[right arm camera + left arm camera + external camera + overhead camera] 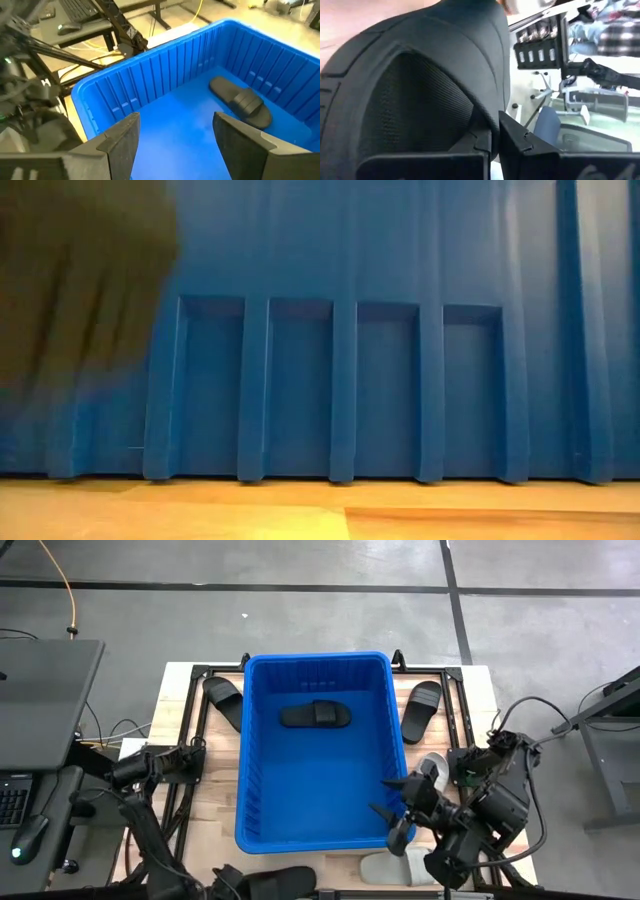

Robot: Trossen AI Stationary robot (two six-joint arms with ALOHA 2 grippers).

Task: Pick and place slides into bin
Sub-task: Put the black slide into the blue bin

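Bin (262,810) floor mostly free; one black slide (315,715) lies near far wall, apparently flat.

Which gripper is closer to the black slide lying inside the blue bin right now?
Right. The right gripper hovers open over the bin's near right corner, facing the black slide inside. The left gripper sits outside the bin at the table's near edge, shut on another black slide.

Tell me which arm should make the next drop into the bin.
Left. The left gripper looks shut on a black slide, just outside the blue bin. The right gripper hangs open and empty over the bin's corner, so it has nothing to drop.
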